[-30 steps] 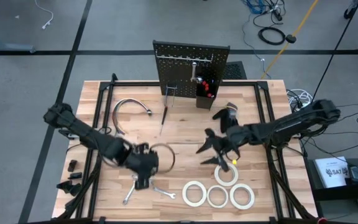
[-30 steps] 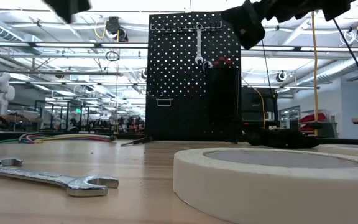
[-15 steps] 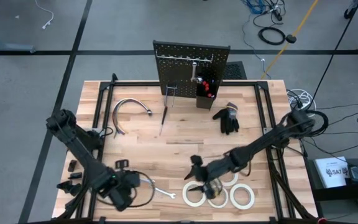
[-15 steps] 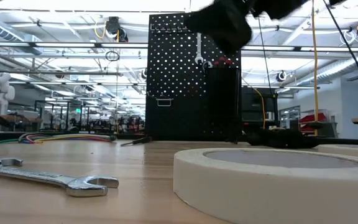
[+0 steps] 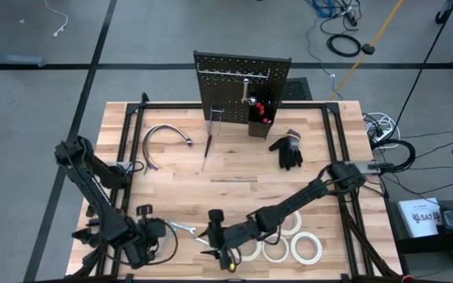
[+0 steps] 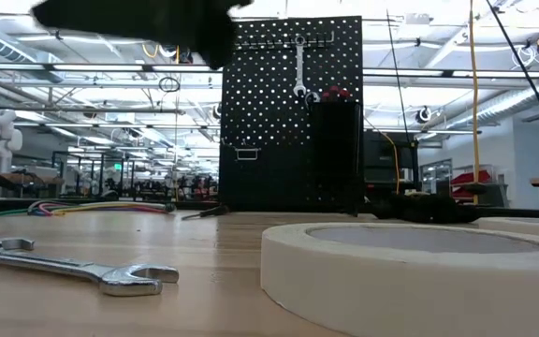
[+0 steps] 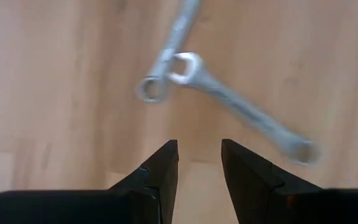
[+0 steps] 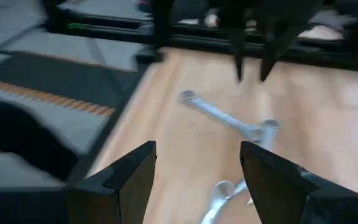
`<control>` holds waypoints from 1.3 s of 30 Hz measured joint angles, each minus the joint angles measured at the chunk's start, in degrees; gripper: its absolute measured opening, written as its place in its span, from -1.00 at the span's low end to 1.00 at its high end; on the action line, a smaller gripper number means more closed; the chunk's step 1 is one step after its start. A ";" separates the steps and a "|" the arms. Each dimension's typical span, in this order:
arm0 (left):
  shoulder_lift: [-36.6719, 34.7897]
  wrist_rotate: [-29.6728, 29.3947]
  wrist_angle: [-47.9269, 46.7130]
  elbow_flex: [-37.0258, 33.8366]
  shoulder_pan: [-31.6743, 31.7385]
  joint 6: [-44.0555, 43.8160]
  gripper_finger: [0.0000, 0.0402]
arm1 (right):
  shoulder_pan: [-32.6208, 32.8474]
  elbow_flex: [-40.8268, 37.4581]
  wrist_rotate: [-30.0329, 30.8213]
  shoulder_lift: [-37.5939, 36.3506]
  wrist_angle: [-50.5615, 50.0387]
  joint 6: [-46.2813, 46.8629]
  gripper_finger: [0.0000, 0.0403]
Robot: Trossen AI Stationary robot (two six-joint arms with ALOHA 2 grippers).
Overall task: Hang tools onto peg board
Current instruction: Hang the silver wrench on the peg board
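Observation:
Silver wrenches (image 7: 229, 102) lie flat on the wooden table near its front edge, left of centre (image 5: 182, 229). My left gripper (image 7: 199, 144) hangs just above and left of them, pointing down, its fingers narrowly open with nothing between them. My right gripper (image 8: 197, 149) reaches in low from the right, half open, right beside the wrenches (image 8: 224, 117). The peg board (image 5: 242, 79) stands upright at the far edge. One wrench (image 6: 299, 70) hangs on it, and red-handled tools sit in its bin (image 5: 259, 114). White tape rolls (image 5: 305, 248) lie near the front right.
A thin screwdriver (image 5: 207, 149), a curved bundle of coloured cables and a black glove (image 5: 287, 149) lie in the far half of the table. The right arm (image 5: 297, 208) stretches across the tape rolls. Black frame rails run along the table's left and right edges.
My left gripper has gone from the middle of the table toward the near left corner and sunk lower. My right gripper has swept from beside the glove toward the near edge and left, past the tape rolls, to the wrenches. Nothing on the table has moved.

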 joint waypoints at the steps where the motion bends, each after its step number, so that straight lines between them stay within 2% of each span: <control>1: 0.01 -1.01 0.73 -1.31 0.00 0.06 -0.38 | -0.18 1.71 2.12 1.56 -0.02 -0.10 0.13; 3: -0.11 -3.96 1.69 -3.40 0.00 0.04 -0.38 | -1.04 4.68 5.36 4.12 -0.54 0.49 0.13; 6: -0.99 -6.11 4.32 -6.51 0.03 -0.01 -0.38 | -2.59 9.09 5.95 8.09 -0.44 2.74 0.12; 14: -2.74 -6.14 19.02 -16.63 0.48 -1.12 -0.38 | -4.62 20.98 6.30 18.99 -3.64 6.00 -0.02; 17: -3.03 -6.76 22.61 -18.91 0.48 -1.49 -0.38 | -4.68 24.62 8.94 21.75 -6.25 6.10 -0.08; 19: -3.05 -7.41 23.68 -19.49 0.44 -1.49 -0.38 | -4.87 25.53 10.69 22.99 -7.84 6.15 -0.12; 26: -2.93 -8.25 25.93 -19.69 1.12 -0.64 -0.38 | -6.10 25.62 9.95 23.24 -12.60 8.59 -0.21; 30: -2.68 -8.45 30.57 -19.79 3.51 1.75 -0.38 | -6.19 25.62 7.19 23.24 -14.81 8.44 -0.22; 33: -2.50 -9.12 35.03 -19.77 5.77 5.18 -0.38 | -5.84 25.68 7.37 23.21 -17.01 8.46 -0.22; 37: -2.33 -9.24 38.36 -19.77 8.72 9.58 -0.38 | -5.60 26.05 8.70 22.78 -24.18 11.93 -0.24; 39: -2.33 -9.22 39.37 -19.77 9.74 11.42 -0.38 | -5.50 26.18 9.71 22.50 -29.22 14.14 -0.31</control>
